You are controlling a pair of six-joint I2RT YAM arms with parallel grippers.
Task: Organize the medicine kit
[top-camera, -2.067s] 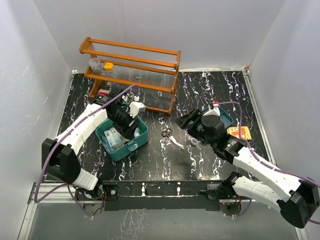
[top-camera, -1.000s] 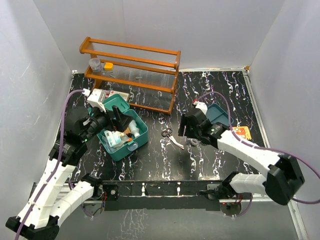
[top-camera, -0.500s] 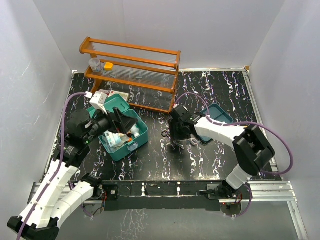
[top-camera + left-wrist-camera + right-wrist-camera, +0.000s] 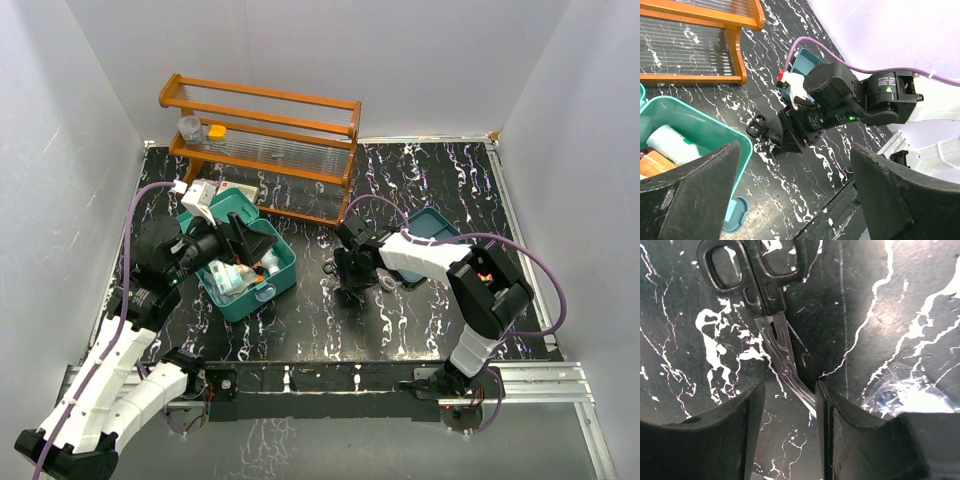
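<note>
Right tool (image 4: 789, 392) slightly open astride scissors (image 4: 769, 287), maybe touching

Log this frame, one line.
right gripper: open, straddling scissors blades on table | left gripper: open, empty, by open medicine kit

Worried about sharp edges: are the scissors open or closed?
Closed. In the right wrist view, the scissors have their loops side by side and blades together, with the tip between the right gripper's fingers.
</note>
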